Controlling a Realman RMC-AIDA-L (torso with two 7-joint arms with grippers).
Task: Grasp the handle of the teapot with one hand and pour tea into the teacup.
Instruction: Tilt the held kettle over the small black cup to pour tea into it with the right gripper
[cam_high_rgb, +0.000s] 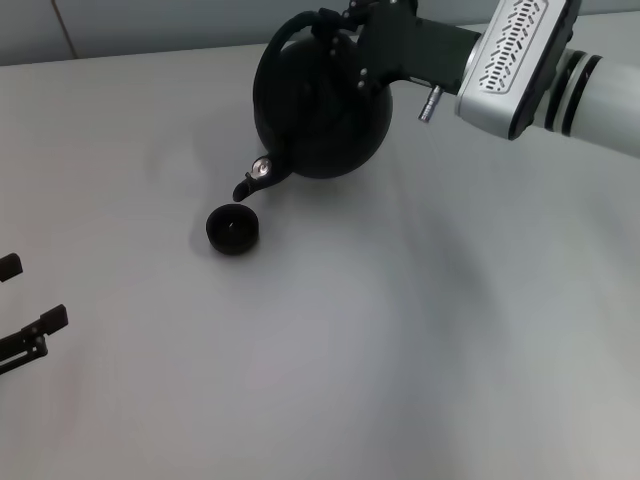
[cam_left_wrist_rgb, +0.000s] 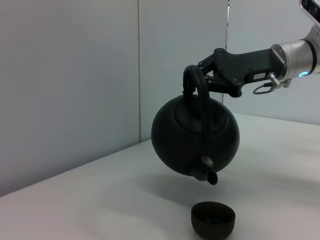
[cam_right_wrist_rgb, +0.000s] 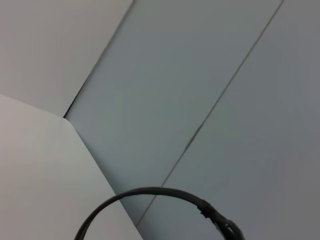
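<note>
R tool (cam_left_wrist_rgb: 200, 75) clamped on handle (cam_left_wrist_rgb: 192, 82), teapot (cam_left_wrist_rgb: 195, 135) airborne, tilted, spout over teacup (cam_left_wrist_rgb: 213, 219), L tool (cam_high_rgb: 25, 330) parked, finger gap wide

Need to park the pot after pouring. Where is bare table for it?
Bare table spreads beside and in front of the teacup, beneath the right pincer. It is crowded only under the teapot spout, and by the left pincer.

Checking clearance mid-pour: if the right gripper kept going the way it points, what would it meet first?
Nothing beyond what it holds: the right gripper is shut on the handle of the teapot. Past the handle the way looks free, though depth is unclear.
</note>
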